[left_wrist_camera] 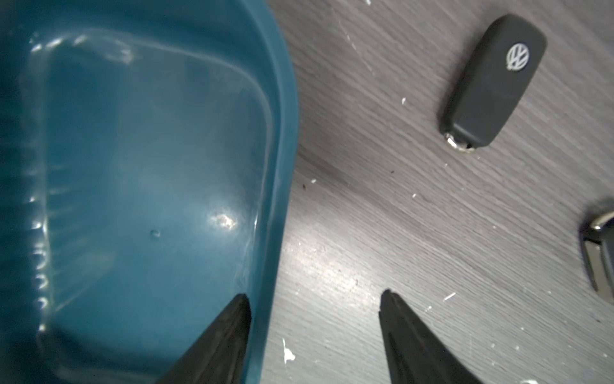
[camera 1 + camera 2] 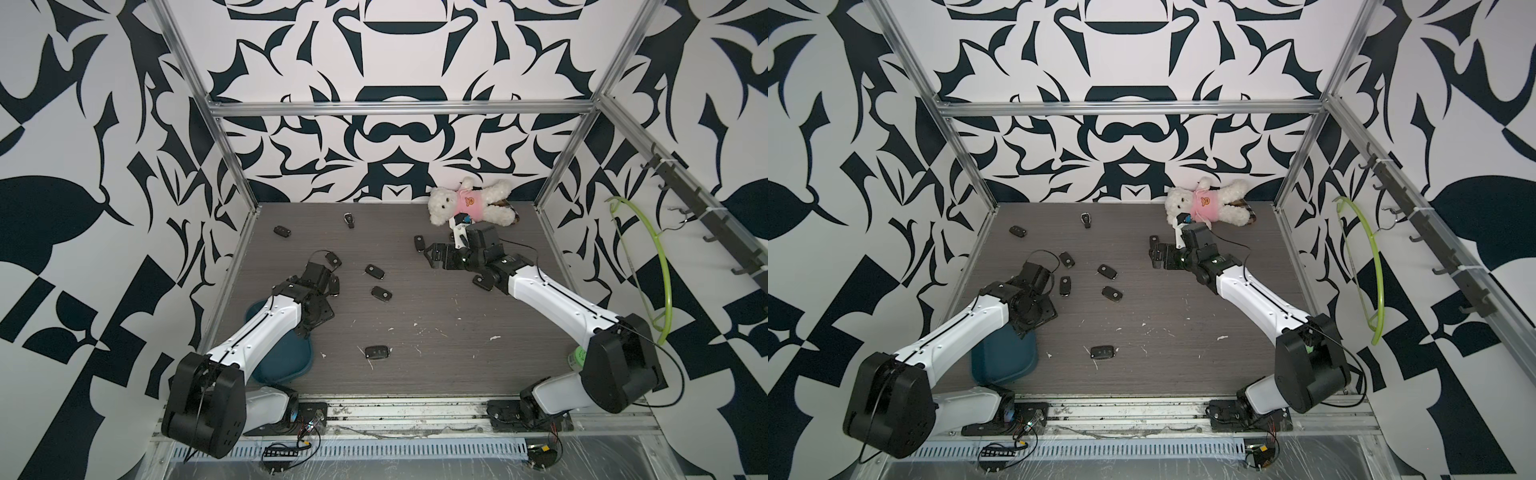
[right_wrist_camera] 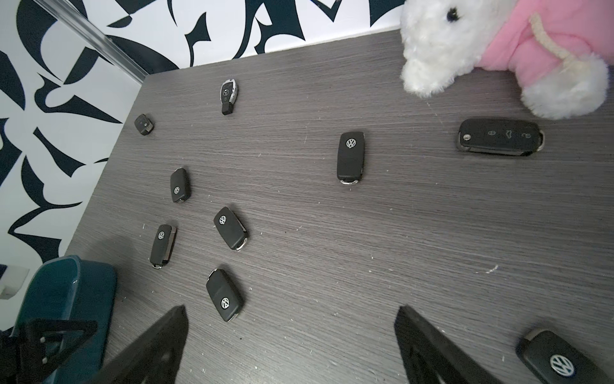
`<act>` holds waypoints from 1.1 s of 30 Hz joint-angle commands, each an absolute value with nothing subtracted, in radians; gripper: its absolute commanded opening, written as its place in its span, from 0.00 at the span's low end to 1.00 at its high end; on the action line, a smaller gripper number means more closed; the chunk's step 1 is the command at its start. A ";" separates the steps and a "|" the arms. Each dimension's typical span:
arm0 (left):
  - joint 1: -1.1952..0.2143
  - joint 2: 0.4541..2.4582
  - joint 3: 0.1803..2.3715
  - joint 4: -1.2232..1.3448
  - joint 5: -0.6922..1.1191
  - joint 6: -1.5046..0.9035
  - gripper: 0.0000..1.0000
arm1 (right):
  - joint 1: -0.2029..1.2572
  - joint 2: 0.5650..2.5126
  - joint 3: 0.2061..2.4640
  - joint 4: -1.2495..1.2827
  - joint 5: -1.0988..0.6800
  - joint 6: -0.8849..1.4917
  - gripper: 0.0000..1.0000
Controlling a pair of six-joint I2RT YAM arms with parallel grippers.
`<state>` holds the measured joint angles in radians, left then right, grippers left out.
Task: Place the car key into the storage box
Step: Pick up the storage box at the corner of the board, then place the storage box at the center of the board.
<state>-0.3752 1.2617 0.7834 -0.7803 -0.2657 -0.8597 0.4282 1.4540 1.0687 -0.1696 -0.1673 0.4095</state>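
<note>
The storage box (image 2: 286, 361) (image 2: 1005, 357) is a dark teal tray at the front left of the table, partly under my left arm. The left gripper (image 1: 315, 294) (image 2: 318, 318) points down over the box's long wall (image 1: 282, 133). It is open, one finger inside the box and the other outside above the table. The part of the box floor that shows holds no key. Several black car keys lie scattered; one (image 1: 495, 79) lies just beyond the box. My right gripper (image 3: 290, 307) (image 2: 430, 253) hovers open over the back right of the table, holding nothing, with a key (image 3: 225, 294) near one finger.
A white teddy bear (image 2: 469, 203) in a pink shirt lies at the back right by the wall. One key (image 2: 377, 352) lies alone near the front middle. Another (image 2: 482, 282) sits under the right forearm. Metal frame posts (image 2: 232, 158) edge the table.
</note>
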 commanded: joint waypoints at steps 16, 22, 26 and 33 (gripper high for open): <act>-0.475 1.320 0.900 -0.933 -0.423 -0.890 0.00 | 0.446 1.307 1.031 -0.215 -0.126 0.418 0.99; -0.617 1.420 1.069 -1.012 -0.457 -0.967 0.00 | 0.445 1.189 0.953 -0.262 -0.118 0.413 0.99; -0.718 1.540 1.203 -1.041 -0.469 -0.999 0.00 | 0.445 1.098 0.903 -0.311 -0.110 0.417 1.00; -0.870 1.815 1.566 -1.154 -0.474 -1.023 0.00 | 0.440 0.921 0.814 -0.396 -0.033 0.436 1.00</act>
